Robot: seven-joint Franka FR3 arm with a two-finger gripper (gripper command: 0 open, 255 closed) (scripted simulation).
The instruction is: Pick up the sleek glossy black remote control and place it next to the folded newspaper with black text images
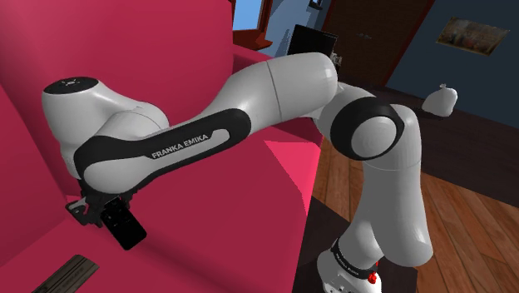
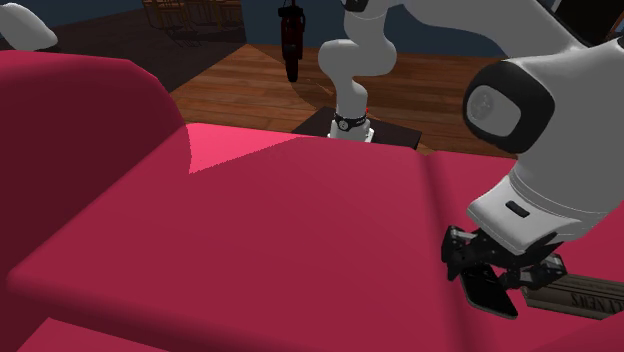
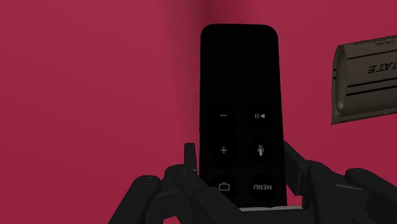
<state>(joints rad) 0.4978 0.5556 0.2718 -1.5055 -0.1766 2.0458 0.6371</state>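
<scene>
A glossy black remote [image 3: 239, 108] with small grey button marks is clasped between my two black fingers, and my gripper [image 3: 240, 172] is shut on its lower end. In the shoulder view the remote [image 1: 125, 225] hangs tilted from the gripper [image 1: 110, 210] just above the red sofa seat [image 1: 208, 216]. The folded newspaper [image 1: 66, 273] lies on the seat a short way below and left of the remote in that view. The second exterior view has the remote [image 2: 490, 290] under the hand, with the newspaper [image 2: 583, 294] just to the right of it. In the wrist view the newspaper [image 3: 364, 79] lies off to the remote's side.
The red sofa's backrest [image 1: 33, 125] rises close behind the arm in the shoulder view. Wooden floor [image 1: 466, 225] lies beyond the seat's edge, beside the robot's stand [image 1: 341, 266]. A white bag-like object [image 1: 439, 100] sits on the floor far off.
</scene>
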